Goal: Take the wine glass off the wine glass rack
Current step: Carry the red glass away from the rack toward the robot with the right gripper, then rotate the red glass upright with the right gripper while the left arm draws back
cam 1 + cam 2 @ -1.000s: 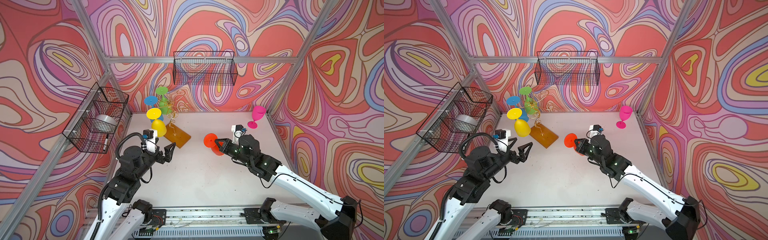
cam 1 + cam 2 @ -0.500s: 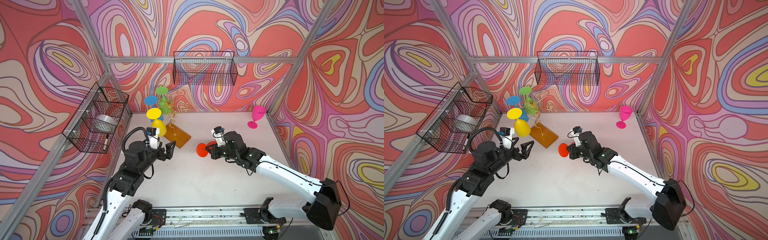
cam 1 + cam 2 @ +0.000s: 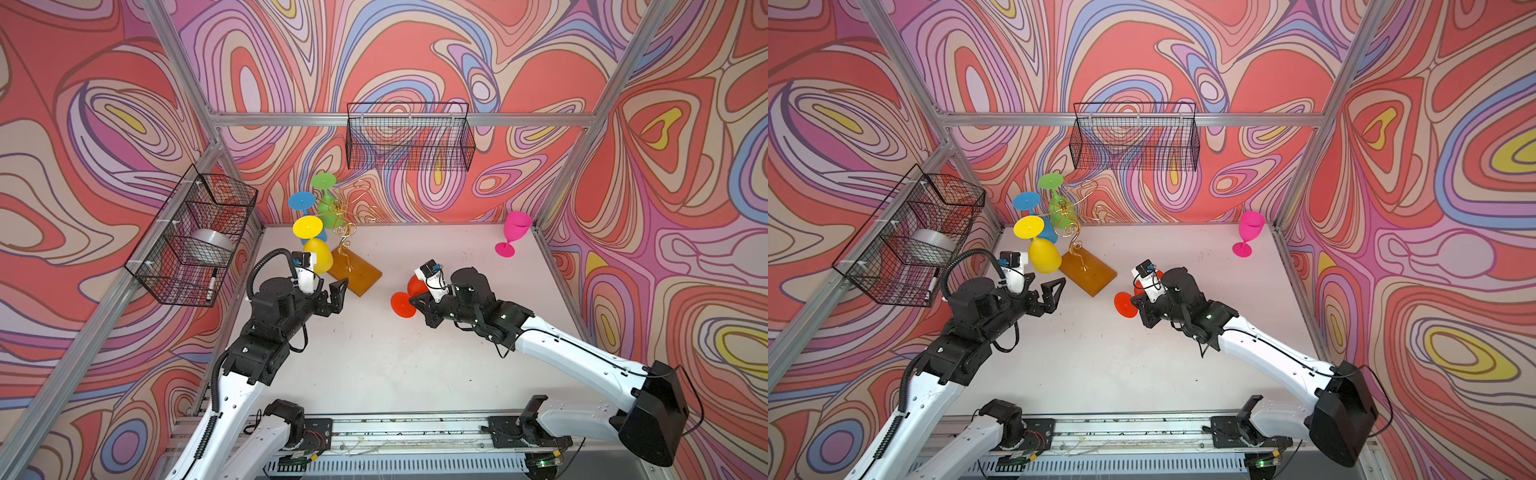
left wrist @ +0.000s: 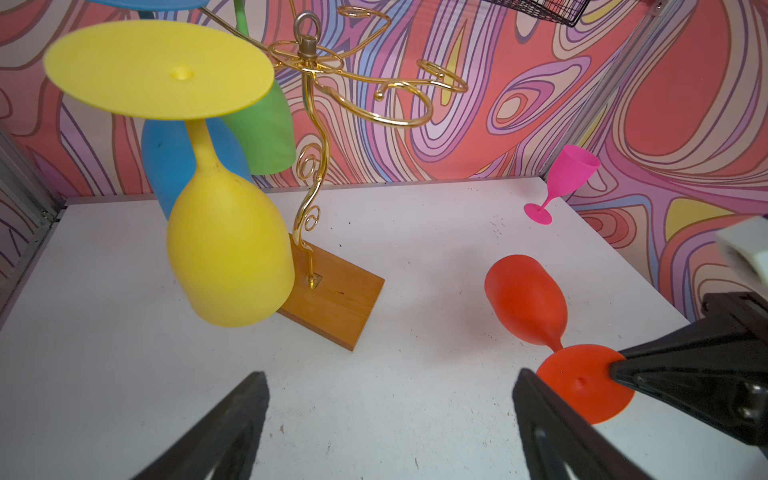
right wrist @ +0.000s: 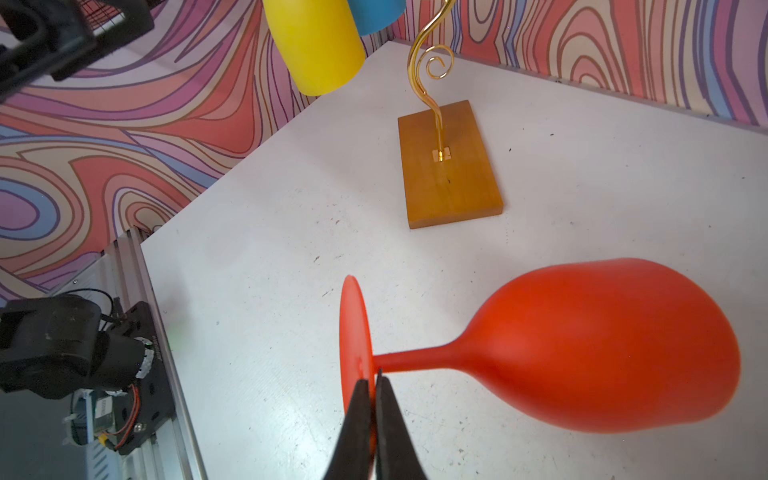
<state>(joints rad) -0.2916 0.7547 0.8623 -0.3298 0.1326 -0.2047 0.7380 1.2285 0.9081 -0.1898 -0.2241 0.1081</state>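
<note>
In a top view I see the red wine glass point(image 3: 404, 305) tipped on its side, off the wine glass rack point(image 3: 353, 272) and near its base. Left wrist view: my left gripper point(image 4: 388, 374) is spread and empty. Right wrist view: my right gripper point(image 5: 371, 384) pinches the glass's foot.

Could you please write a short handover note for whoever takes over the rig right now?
The left claw is open and empty, facing the wine glass rack near the yellow glass.
The right claw is shut on the foot of the red wine glass, held sideways well above the table.
On the rack, the yellow glass, blue glass and green glass hang upside down. The pink glass stands upright in the far right corner.
Done: red wine glass off the rack. To do: probably set it down and release.
</note>
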